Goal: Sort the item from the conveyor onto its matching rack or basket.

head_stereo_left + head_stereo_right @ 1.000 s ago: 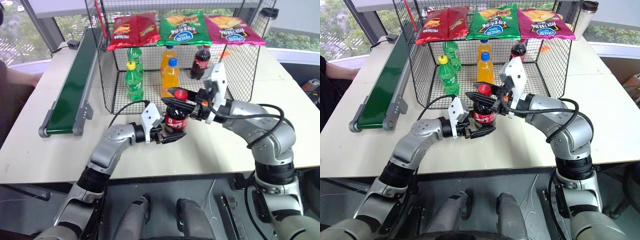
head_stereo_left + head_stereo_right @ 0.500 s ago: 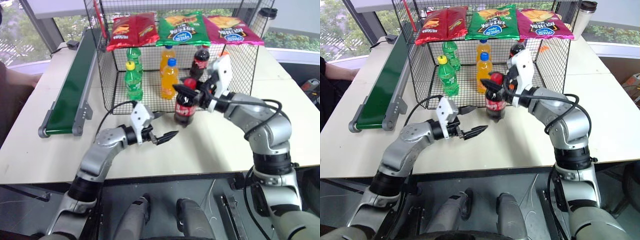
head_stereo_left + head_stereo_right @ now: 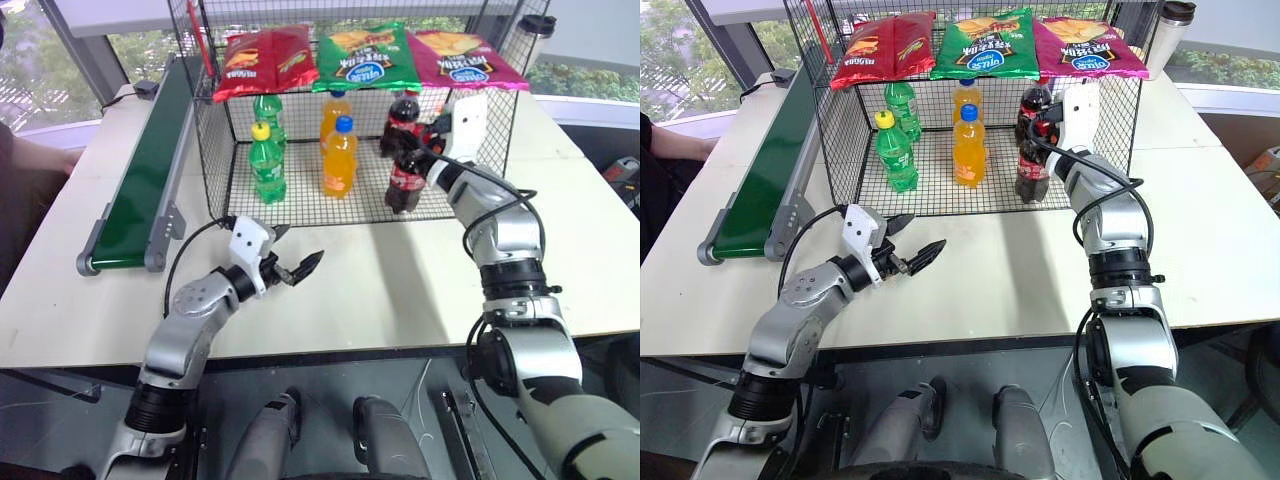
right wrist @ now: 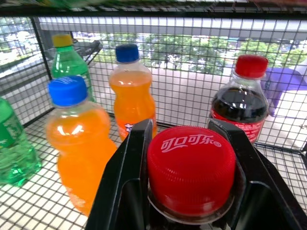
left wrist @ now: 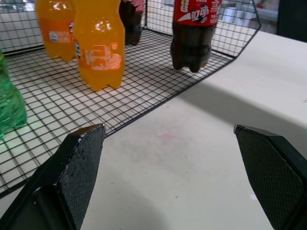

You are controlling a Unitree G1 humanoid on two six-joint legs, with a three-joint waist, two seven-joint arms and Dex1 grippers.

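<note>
My right gripper (image 4: 192, 191) is clamped on the neck of the small plastic cola bottle with dark brown liquid and a red label (image 3: 405, 182), one black finger (image 4: 125, 177) on each side just under the red screw cap (image 4: 191, 163). The bottle hangs upright at the front right of the large black wire-mesh cage (image 3: 214, 150); whether its base touches the grid floor I cannot tell. Full of liquid, it should feel fairly heavy for its size; the body is smooth and would give a little under pressure, while the neck is stiff and the cap's rim keeps it from slipping down, so I judge this the right place to hold it. Behind it stands another cola bottle (image 3: 402, 115), with two orange soda bottles (image 3: 340, 155) and two green ones (image 3: 268, 160) toward the left side. My left gripper (image 3: 296, 262) hovers over the white table (image 3: 400, 290) near the cage's front edge, fingers spread wide, empty. The long dark green conveyor belt (image 3: 150, 165) runs along the table's left edge.
</note>
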